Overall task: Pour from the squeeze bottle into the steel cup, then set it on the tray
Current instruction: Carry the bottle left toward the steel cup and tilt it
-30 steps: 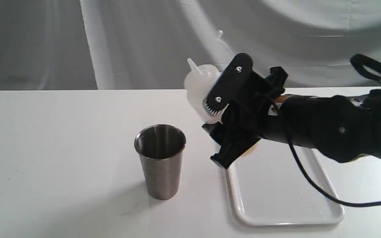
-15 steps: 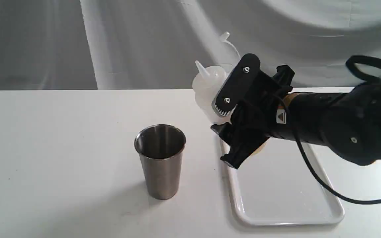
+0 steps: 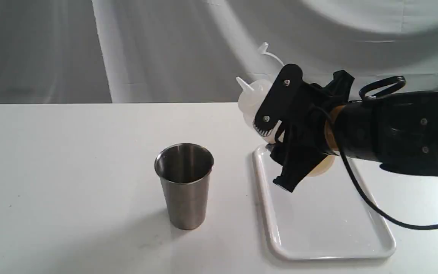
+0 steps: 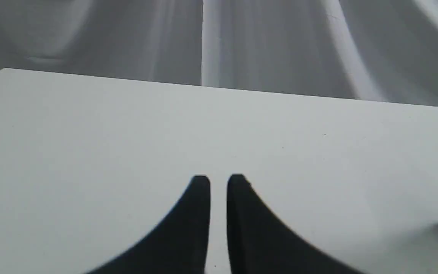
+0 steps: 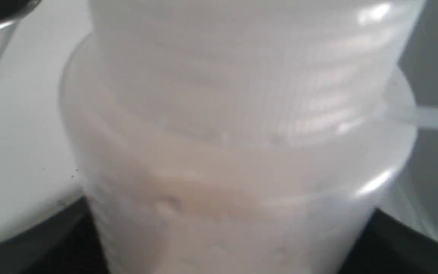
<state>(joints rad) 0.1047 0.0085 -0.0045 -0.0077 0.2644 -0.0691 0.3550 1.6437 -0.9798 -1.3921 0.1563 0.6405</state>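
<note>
**Over the white table, a bottle held above the tray**

On the white table [image 3: 70, 160], right of centre, the right gripper [image 3: 272, 133] clamps the squeeze bottle [image 3: 251, 102] around its body. The nozzle tilts up-left and the base hangs over the tray [image 3: 266, 217]. The steel cup [image 3: 184, 182] stands apart, lower centre. The left gripper [image 4: 218, 182] is nearly closed and holds nothing.

The steel cup [image 3: 184, 185] stands alone on the desk [image 3: 63, 163], with bare desk at its 9, 12 and 6 o'clock. At its 3 o'clock a bare strip parts it from the tray [image 3: 329, 224]. At 2 o'clock the right tool [image 3: 276, 148], gripping the squeeze bottle [image 3: 253, 101], hangs over the tray's far end; the tray's near half lies open. The left tool [image 4: 218, 180] faces bare desk.
</note>
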